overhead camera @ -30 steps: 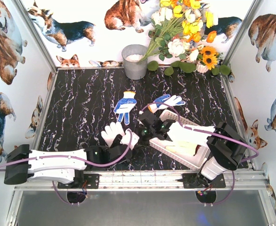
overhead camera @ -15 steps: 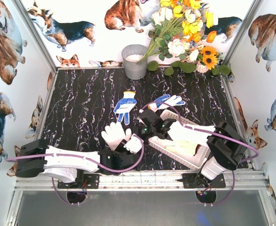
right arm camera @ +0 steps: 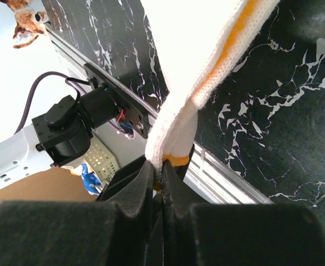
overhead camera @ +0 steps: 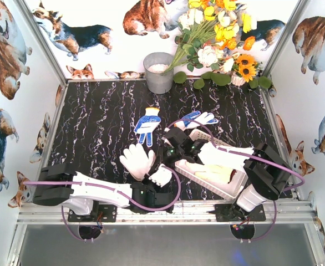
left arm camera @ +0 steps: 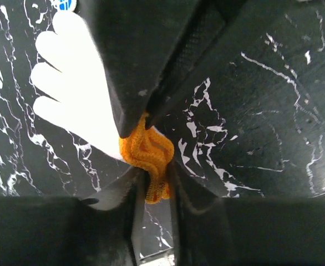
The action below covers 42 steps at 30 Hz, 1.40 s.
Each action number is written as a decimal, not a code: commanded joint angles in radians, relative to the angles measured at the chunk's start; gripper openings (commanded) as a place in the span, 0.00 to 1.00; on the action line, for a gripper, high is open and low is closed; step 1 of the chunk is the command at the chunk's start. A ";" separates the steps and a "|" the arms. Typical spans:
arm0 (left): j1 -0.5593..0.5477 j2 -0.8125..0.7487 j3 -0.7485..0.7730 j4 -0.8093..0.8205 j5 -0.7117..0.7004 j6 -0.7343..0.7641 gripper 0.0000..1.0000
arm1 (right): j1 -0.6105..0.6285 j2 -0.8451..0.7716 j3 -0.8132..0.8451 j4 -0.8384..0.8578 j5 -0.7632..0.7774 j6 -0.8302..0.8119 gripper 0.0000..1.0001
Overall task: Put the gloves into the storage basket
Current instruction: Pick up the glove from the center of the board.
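A white glove lies fingers-up near the table's front edge. My left gripper is shut on its bunched orange cuff. My right gripper hovers just beyond it, shut on the same white glove by its orange-trimmed edge. The white piece between both grippers is part of my left wrist. The white storage basket lies under the right arm with a cream glove inside. Two blue-dotted gloves lie farther back.
A grey metal bucket and a bunch of artificial flowers stand at the back wall. An aluminium rail runs along the near edge. A dark part, likely the right gripper, fills the top of the left wrist view.
My left arm has swung right along the front edge and its jaws have closed on the glove's orange cuff. The glove has shifted slightly right and nearer. The right gripper stays shut, barely moved.
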 commanded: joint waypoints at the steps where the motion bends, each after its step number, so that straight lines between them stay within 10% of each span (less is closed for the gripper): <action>1: -0.010 -0.006 0.053 -0.060 -0.041 -0.100 0.10 | -0.008 -0.047 0.008 0.075 -0.006 0.011 0.00; 5: -0.001 -0.081 0.049 -0.044 -0.015 -0.121 0.00 | -0.018 -0.081 -0.001 0.071 0.021 0.007 0.01; 10: 0.083 -0.197 0.025 0.021 0.102 -0.095 0.00 | -0.051 -0.161 -0.002 0.008 0.091 -0.036 0.24; 24: 0.611 -0.334 0.118 0.246 0.730 0.040 0.00 | -0.157 -0.433 0.020 -0.221 0.304 -0.216 0.47; 42: 0.829 -0.388 0.144 0.529 0.683 -0.311 0.00 | -0.093 -0.540 -0.019 -0.043 0.444 -0.569 0.49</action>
